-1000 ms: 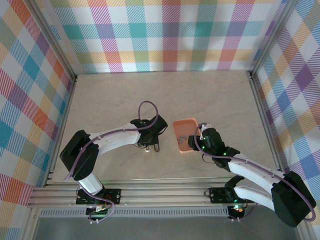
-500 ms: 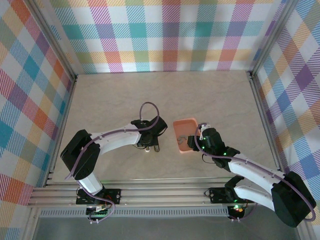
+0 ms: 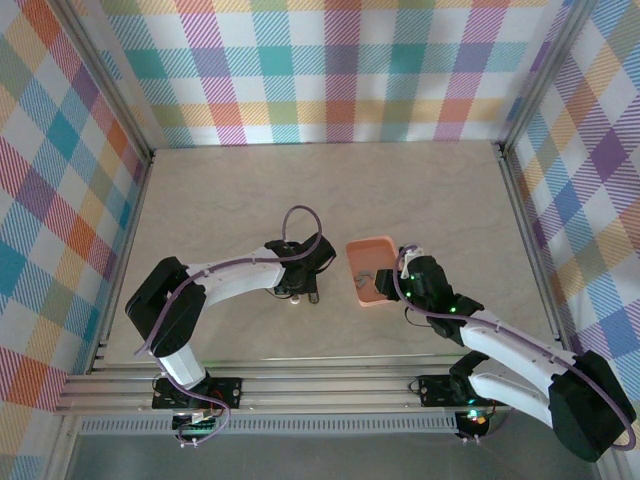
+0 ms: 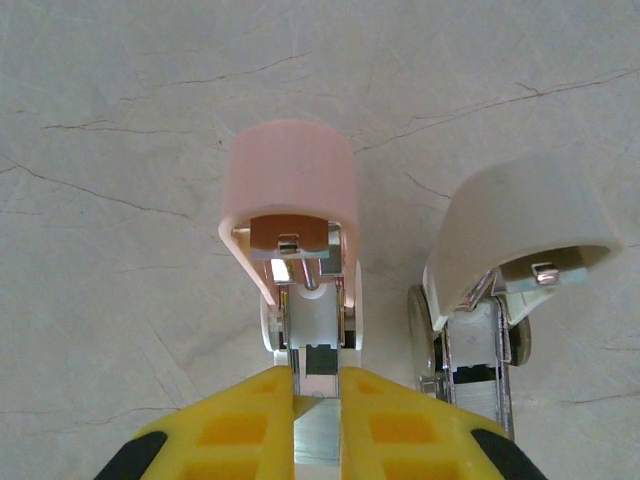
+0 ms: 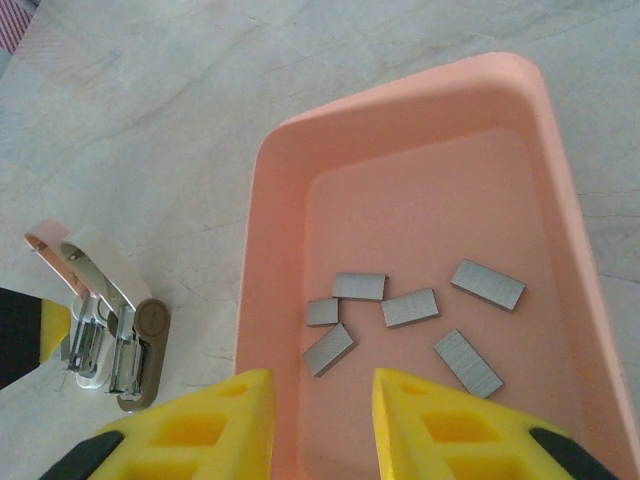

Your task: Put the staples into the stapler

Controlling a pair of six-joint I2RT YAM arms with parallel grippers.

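While the left gripper pinched the pink-topped stapler, the white-topped stapler stood right of its jaws; the right gripper gaped above the staples.

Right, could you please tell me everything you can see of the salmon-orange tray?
The salmon-orange tray is a shallow rectangle with rounded corners and raised, sloping walls, smooth and matte like moulded plastic. It sits flat and upright on the marbled table, near its middle. Six short grey staple strips lie flat and scattered in a single layer on its floor. The right gripper hangs over its near end, fingers apart with nothing between them; whether they touch the rim cannot be told.
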